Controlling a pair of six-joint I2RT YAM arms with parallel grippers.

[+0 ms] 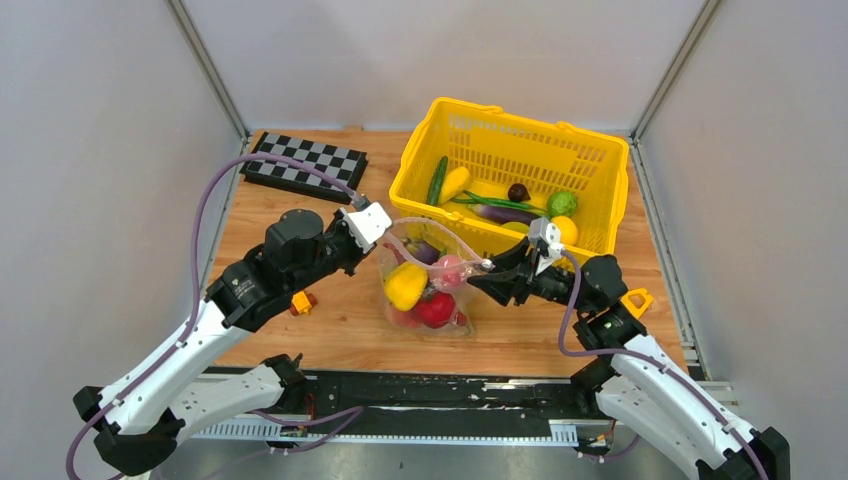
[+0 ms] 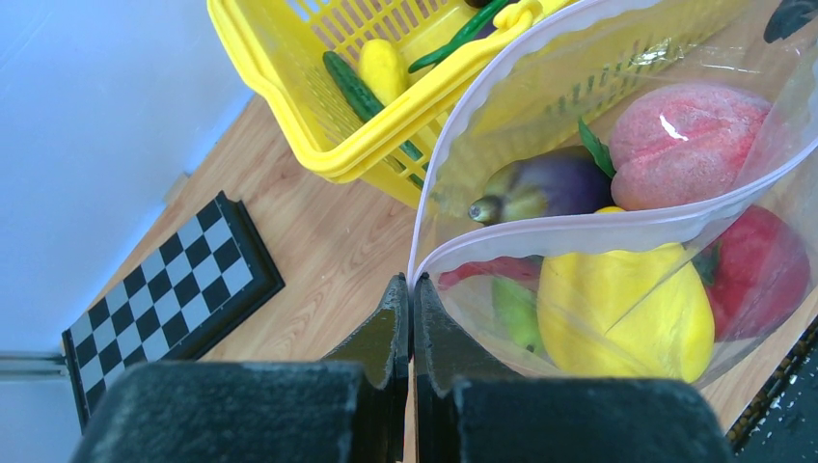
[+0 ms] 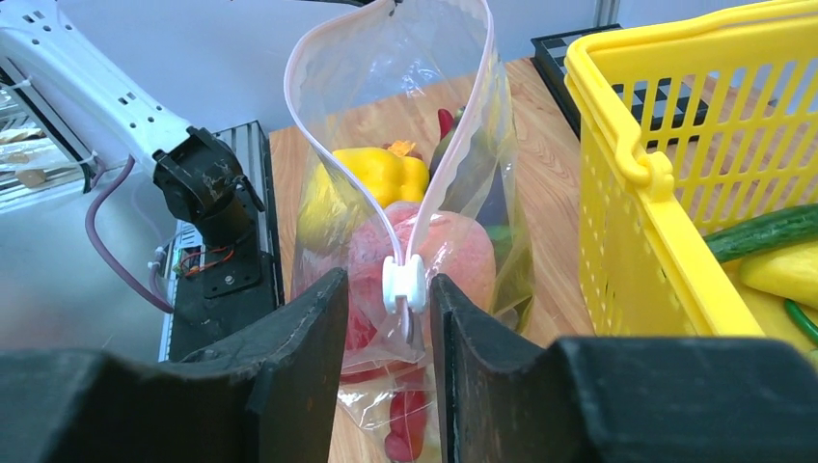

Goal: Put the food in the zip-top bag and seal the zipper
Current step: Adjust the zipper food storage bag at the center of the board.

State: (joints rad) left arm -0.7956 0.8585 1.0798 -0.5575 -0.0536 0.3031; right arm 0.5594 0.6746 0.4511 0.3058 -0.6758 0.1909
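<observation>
Right wrist shows me the slider [image 3: 403,285] between the right gripper's [image 3: 389,283] parted fingers. Left wrist shows the left gripper [image 2: 411,289] clamping the zip-top bag [image 2: 627,220].

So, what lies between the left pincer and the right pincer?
The zip-top bag, mouth open, food inside, fills that stretch, as the top view shows; the left pincer is shut on its corner.

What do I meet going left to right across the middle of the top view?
Checkerboard → left gripper, jaws shut → zip-top bag → right gripper, jaws either side of the slider.
</observation>
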